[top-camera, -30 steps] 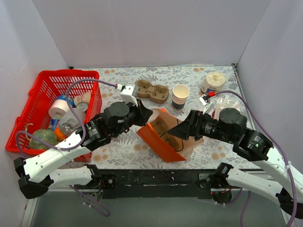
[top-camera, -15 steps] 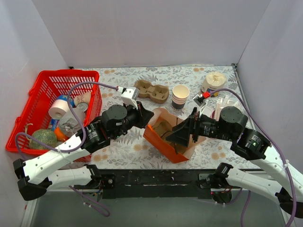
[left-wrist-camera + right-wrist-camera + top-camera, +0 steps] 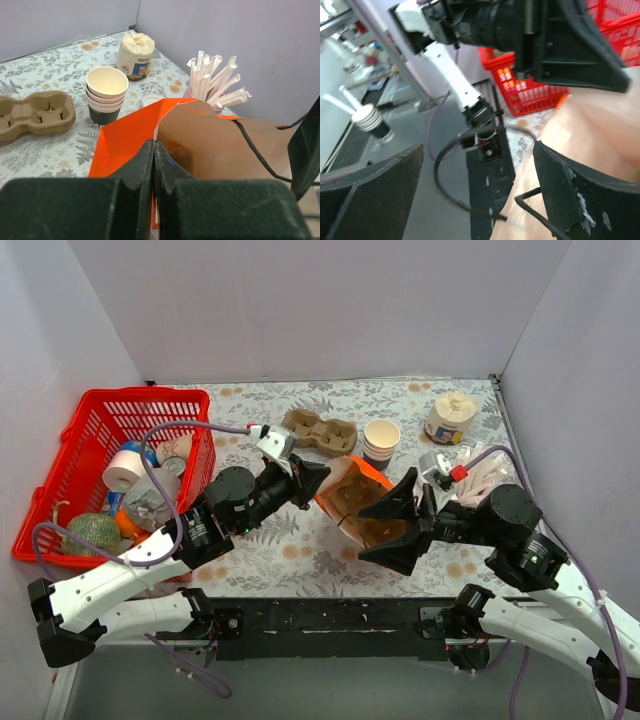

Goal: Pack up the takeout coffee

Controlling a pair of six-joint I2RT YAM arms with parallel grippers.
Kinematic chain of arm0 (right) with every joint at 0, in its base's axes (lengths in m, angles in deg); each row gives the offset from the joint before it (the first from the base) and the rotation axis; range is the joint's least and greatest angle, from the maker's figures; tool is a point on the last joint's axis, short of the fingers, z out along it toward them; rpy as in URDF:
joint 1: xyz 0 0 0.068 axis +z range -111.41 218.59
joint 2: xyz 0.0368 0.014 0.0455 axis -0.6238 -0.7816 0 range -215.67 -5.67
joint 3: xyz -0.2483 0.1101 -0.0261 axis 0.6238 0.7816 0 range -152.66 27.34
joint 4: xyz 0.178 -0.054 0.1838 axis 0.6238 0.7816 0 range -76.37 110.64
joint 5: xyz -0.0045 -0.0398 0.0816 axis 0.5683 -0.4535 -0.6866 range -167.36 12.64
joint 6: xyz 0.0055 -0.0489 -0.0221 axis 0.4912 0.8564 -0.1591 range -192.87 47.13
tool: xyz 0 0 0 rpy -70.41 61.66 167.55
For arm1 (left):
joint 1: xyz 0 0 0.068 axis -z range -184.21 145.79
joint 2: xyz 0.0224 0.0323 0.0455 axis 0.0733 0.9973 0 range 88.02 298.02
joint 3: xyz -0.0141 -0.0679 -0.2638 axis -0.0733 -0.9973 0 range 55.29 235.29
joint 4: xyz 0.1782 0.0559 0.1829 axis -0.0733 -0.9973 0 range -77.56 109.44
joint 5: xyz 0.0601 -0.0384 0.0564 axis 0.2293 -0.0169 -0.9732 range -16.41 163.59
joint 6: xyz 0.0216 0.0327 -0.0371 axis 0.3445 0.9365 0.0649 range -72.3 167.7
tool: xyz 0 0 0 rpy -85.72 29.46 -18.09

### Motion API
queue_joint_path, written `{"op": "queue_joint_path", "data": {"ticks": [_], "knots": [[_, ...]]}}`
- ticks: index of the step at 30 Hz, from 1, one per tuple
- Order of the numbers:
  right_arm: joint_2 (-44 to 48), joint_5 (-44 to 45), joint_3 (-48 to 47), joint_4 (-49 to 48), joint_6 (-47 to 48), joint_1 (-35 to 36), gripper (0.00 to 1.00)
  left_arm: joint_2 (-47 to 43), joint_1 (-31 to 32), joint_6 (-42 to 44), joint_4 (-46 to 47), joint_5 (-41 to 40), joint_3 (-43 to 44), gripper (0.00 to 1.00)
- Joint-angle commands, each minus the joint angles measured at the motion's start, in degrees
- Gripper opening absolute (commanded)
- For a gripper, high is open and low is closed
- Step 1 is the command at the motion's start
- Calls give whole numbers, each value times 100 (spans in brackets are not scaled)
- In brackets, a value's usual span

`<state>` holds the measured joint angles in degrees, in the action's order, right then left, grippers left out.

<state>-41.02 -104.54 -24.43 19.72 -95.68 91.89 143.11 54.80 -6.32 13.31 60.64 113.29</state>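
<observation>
You have a paper bag point(image 3: 352, 498) held tilted mid-table over the floral-print cloth point(image 3: 300, 550), its mouth gaping. It is smooth orange outside and matte kraft brown inside, with sharp folded creases and a thin dark cord handle point(image 3: 255, 152). Behind it sit a stack of lidless cream cups point(image 3: 381, 443) and a moulded pulp cup carrier point(image 3: 320, 432). A red plastic lattice basket point(image 3: 130, 393) stands at far left. A loose round white lid lies on the table, peeking over the bag's orange rim near the pink cup of paper-wrapped sticks point(image 3: 210, 80). Your left gripper point(image 3: 318, 475) stretches forward, fingers pressed together on the bag's rim. Your right gripper point(image 3: 362, 534) is angled in from the right with its fingers spread wide. The bag's brown side lies between them, and you cannot tell whether they touch it.
</observation>
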Motion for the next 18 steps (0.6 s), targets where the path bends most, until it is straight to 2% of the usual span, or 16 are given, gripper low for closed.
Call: {"op": "queue_joint_path", "data": {"ticks": [1, 3, 6, 7, 10, 13, 14, 15, 17, 18], "knots": [[-375, -1263, 308, -662, -145, -4, 98, -323, -29, 428, 412, -40, -446, 0], [-568, -1211, 281, -206, -58, -4, 98, -551, -29, -18, 271, -304, -796, 1], [-631, -1176, 334, -64, 74, 5, 98, -954, -29, -809, -141, -787, -1158, 11], [-639, -1176, 395, -72, 75, 5, 98, -1078, -20, -1369, -369, -866, -1377, 22], [-692, -1473, 501, -186, -22, 5, 98, -1595, -20, -2040, -687, -815, -1799, 37], [-789, -2027, 641, -554, -320, 49, 98, -2070, -12, -2367, -907, -683, -1923, 66], [-815, -2254, 737, -808, -504, 84, 98, -2151, -20, -2481, -942, -630, -1924, 82], [-885, -2291, 764, -889, -575, 154, 98, -2213, -20, -2508, -1047, -491, -1906, 90], [-947, -2240, 730, -934, -654, 259, 98, -2327, -20, -2534, -1188, -384, -1828, 98], [-1034, -2213, 703, -934, -663, 364, 98, -2336, -20, -2543, -1389, -288, -1784, 98]]}}
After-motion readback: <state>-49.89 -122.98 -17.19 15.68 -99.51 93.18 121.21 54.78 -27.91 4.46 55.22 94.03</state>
